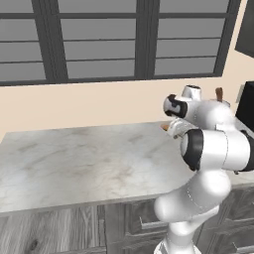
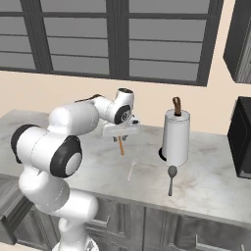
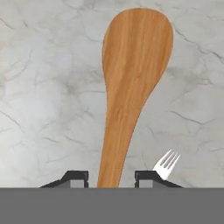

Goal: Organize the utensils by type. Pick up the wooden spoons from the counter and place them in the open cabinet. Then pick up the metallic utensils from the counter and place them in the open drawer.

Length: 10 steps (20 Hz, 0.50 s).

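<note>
The counter (image 2: pixel 211 188) is a pale marbled slab running under the window, with grey wood-grain fronts below. On it stands a white paper-towel roll (image 2: pixel 175 136) on an upright holder. The end effector (image 2: pixel 120 135) hangs above the counter, pointing down, its two fingers set a little apart with a wooden spoon (image 3: pixel 131 83) between them — the bowl reaching out beyond them, clear of the stone. A dark grey spoon (image 2: pixel 171 177) lies in front of the roll, and a small silver fork (image 2: pixel 132 169) lies just left of it — both flat on the counter.
</note>
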Tool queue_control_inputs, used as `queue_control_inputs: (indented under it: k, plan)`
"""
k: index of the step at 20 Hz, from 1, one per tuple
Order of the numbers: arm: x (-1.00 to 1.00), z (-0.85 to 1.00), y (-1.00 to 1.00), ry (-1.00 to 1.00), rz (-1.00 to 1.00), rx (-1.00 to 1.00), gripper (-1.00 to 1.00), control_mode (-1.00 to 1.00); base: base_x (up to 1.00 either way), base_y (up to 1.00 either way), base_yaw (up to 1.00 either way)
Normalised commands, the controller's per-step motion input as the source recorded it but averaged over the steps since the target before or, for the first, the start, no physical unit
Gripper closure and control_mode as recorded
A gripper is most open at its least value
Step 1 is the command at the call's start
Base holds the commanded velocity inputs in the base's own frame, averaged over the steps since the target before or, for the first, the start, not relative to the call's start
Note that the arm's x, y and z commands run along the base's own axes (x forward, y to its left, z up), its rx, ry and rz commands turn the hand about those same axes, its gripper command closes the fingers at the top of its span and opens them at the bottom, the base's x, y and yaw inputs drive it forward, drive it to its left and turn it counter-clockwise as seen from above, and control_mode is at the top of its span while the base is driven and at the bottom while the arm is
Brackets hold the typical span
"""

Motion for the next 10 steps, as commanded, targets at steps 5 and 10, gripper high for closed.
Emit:
queue_control_inputs:
  k: [5, 10]
  plan:
    - [-0.64, 0.64, 0.11, -0.06, 0.58, -0.07, 1.00, -1.00, 0.00, 0.00, 0.00]
    - [-0.67, 0.61, 0.10, -0.25, 0.59, -0.12, 1.00, -1.00, 0.00, 0.00, 0.00]
